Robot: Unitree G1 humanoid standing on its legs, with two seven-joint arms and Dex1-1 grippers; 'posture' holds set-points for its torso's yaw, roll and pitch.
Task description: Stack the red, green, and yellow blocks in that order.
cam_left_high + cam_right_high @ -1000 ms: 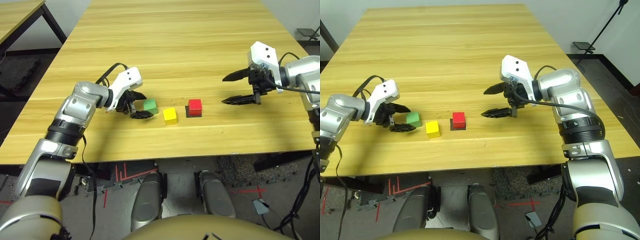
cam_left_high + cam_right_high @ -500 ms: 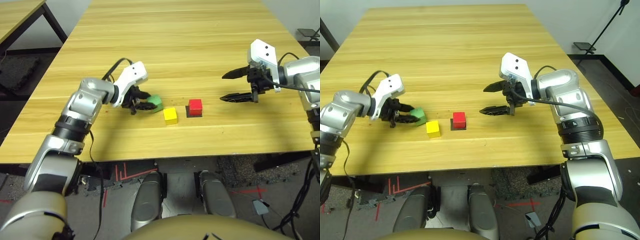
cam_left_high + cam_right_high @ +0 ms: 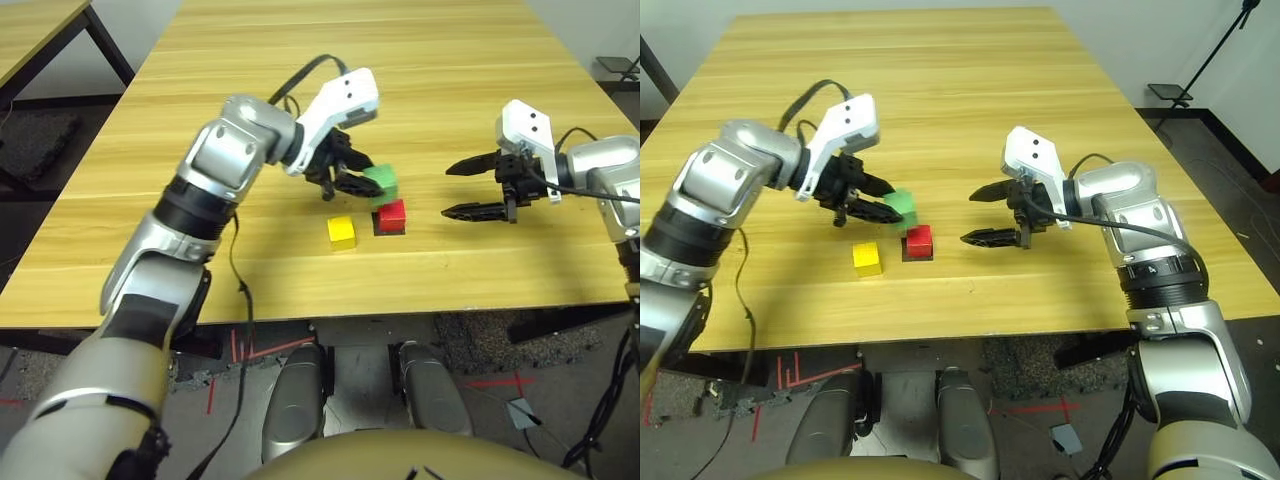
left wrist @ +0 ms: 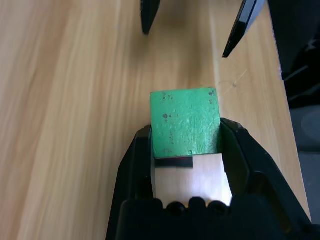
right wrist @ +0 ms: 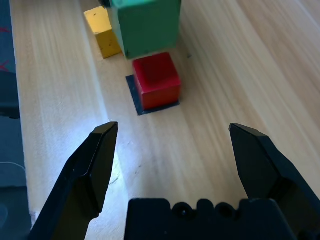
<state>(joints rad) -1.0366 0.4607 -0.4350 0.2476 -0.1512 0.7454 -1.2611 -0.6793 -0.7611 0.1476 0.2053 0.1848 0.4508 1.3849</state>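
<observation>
My left gripper (image 3: 358,181) is shut on the green block (image 3: 381,183), holding it in the air just above and behind the red block (image 3: 391,214). The green cube (image 4: 185,121) sits between the left fingers (image 4: 136,165) in the left wrist view. The red block rests on a flat black square patch (image 5: 152,100). A little to its left the yellow block (image 3: 342,232) lies on the table. To the right of the red block my right gripper (image 3: 463,189) hovers open with nothing between its fingers. The right wrist view looks at the red block (image 5: 156,78), green block (image 5: 145,24) and yellow block (image 5: 102,30).
The wooden table (image 3: 380,80) stretches wide behind the blocks with free room. Its front edge (image 3: 320,305) runs close below the yellow block. Another table's corner (image 3: 40,30) stands at the far left.
My left gripper has lifted the green block off the table and carried it to the right, over the yellow block to above the red one. The right gripper has stayed almost still.
</observation>
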